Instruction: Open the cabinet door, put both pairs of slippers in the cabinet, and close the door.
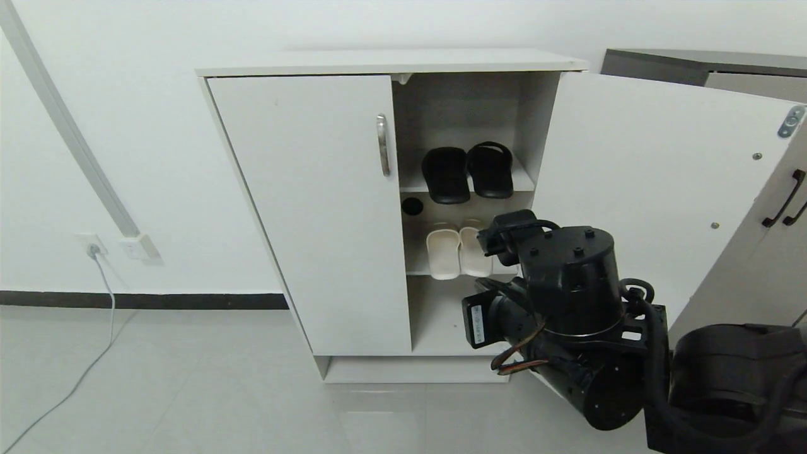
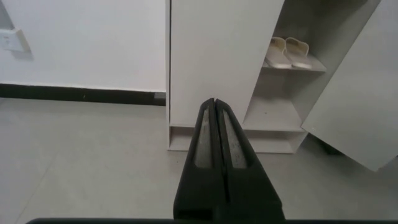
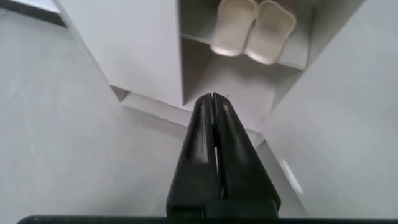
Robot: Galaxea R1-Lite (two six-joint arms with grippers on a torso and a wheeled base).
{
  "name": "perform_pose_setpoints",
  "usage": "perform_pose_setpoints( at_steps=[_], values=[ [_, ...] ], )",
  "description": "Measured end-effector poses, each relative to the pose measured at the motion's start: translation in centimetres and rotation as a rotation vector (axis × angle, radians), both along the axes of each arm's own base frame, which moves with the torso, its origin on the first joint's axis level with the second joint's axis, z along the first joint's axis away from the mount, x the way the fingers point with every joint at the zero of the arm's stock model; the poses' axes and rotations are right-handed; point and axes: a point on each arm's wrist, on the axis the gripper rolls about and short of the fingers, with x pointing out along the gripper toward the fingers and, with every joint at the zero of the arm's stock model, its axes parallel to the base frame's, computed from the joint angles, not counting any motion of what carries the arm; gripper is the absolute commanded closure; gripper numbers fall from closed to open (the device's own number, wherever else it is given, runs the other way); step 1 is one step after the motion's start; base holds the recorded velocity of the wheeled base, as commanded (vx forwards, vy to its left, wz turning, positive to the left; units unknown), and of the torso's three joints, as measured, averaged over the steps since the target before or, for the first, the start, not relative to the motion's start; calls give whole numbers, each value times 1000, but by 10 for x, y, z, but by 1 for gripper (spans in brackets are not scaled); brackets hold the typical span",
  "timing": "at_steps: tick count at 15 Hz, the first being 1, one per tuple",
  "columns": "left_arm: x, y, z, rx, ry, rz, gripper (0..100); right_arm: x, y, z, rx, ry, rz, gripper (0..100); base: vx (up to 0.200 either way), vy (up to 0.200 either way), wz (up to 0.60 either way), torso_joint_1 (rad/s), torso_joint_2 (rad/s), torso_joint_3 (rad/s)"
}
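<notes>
Room: white wall (image 1: pixel 126 126), pale tiled floor (image 1: pixel 189 391); a cable (image 1: pixel 112 302) trailed from a wall socket (image 1: pixel 93 246), well apart from the cabinet (image 1: pixel 391 62).
Cabinet: stood against the wall; left door (image 1: pixel 309 214) shut, right door (image 1: pixel 643 183) swung wide.
Black slippers (image 1: pixel 466 171): lay paired on the upper shelf.
White slippers (image 1: pixel 459 251): lay at the middle shelf's front edge.
Left end effector (image 2: pixel 214 102): closed, empty, above the floor before the cabinet.
Right end effector (image 3: pixel 212 99): closed, empty, near the open compartment.

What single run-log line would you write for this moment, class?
black slippers: upper shelf | white slippers: lower shelf | right door: open | left gripper: shut, empty | right gripper: shut, empty
</notes>
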Motion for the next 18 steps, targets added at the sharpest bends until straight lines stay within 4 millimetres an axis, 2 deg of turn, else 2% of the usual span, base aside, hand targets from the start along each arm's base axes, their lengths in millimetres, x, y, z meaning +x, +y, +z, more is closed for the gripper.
perform_pose_setpoints(
  at_steps=[15, 18],
  values=[
    [0, 0, 0, 0, 1, -1, 100, 0, -1, -12, -54, 15, 3, 100, 0, 0, 0, 0, 0, 0],
    [0, 0, 0, 0, 0, 0, 100, 1, -1, -13, -58, 16, 3, 100, 0, 0, 0, -1, -150, -198]
  ],
)
